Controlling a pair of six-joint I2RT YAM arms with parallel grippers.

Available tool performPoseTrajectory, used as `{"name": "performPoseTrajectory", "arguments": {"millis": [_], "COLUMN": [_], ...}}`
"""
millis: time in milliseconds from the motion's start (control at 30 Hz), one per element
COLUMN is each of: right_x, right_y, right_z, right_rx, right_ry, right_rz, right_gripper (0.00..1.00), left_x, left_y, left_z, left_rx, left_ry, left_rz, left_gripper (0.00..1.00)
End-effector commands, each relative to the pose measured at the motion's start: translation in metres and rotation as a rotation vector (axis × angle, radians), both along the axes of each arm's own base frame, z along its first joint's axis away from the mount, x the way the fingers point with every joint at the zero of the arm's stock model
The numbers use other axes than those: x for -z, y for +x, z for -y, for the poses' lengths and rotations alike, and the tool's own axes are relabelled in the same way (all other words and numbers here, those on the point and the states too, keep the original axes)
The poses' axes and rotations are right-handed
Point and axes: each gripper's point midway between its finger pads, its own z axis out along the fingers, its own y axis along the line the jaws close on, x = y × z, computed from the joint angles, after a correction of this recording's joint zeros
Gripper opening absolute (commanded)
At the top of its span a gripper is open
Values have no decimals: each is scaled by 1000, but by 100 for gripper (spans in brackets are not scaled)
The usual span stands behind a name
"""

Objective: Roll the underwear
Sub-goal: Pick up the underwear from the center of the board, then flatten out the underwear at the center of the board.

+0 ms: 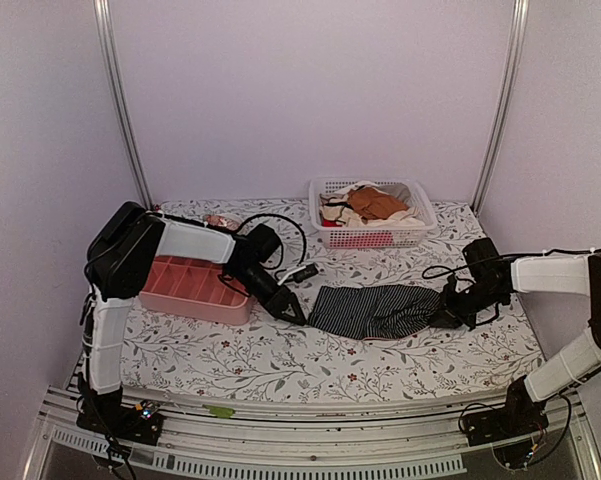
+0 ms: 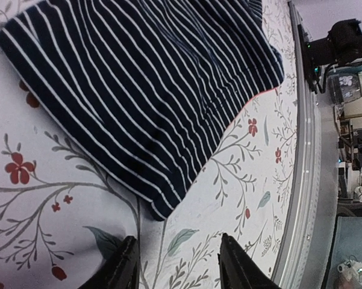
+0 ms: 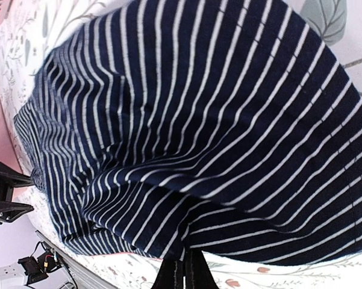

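The right jaws are squeezed together on one end of the soft, dark blue underwear with thin white stripes [image 1: 375,312], which lies between both jaws. The left jaws are apart and empty. It looks light and floppy, so hold its edge.

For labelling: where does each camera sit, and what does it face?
Top external: above and behind, looking down on the table; left arm and right arm show.
Left wrist: on left arm, facing the underwear past the open left gripper.
Right wrist: on right arm, close over the underwear; right gripper shut on it.
Shared: the underwear.
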Motion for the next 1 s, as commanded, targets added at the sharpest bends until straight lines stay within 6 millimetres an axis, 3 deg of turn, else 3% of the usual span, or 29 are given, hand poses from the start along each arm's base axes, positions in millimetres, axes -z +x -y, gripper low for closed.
{"name": "performPoseTrajectory", "arguments": {"millis": [0,200,400,567,767,967], "right_x": [-19,-27,-48,-75,-127,-143], "right_y": [6,8,18,30,53,65], "right_z": [-3,-7,-11,-17,-17,-13], "right_rx": [-4,-2,-7,-21,-18,-7], "right_ry": [27,53,80,115,155,170], "right_rz": [43,60,121,194,341,379], "right_gripper": [0,0,0,0,0,0], "left_x": [17,26,15,-27,-93,-116], "left_y": [-2,-4,0,13,42,52], "left_z": [5,14,19,24,15,7], "left_rx": [2,20,23,17,-36,-68], "left_ry": [18,17,-25,-124,-253,-283], "left_rz": [-40,-49,-13,51,112,135], "left_gripper": [46,41,20,0,0,0]}}
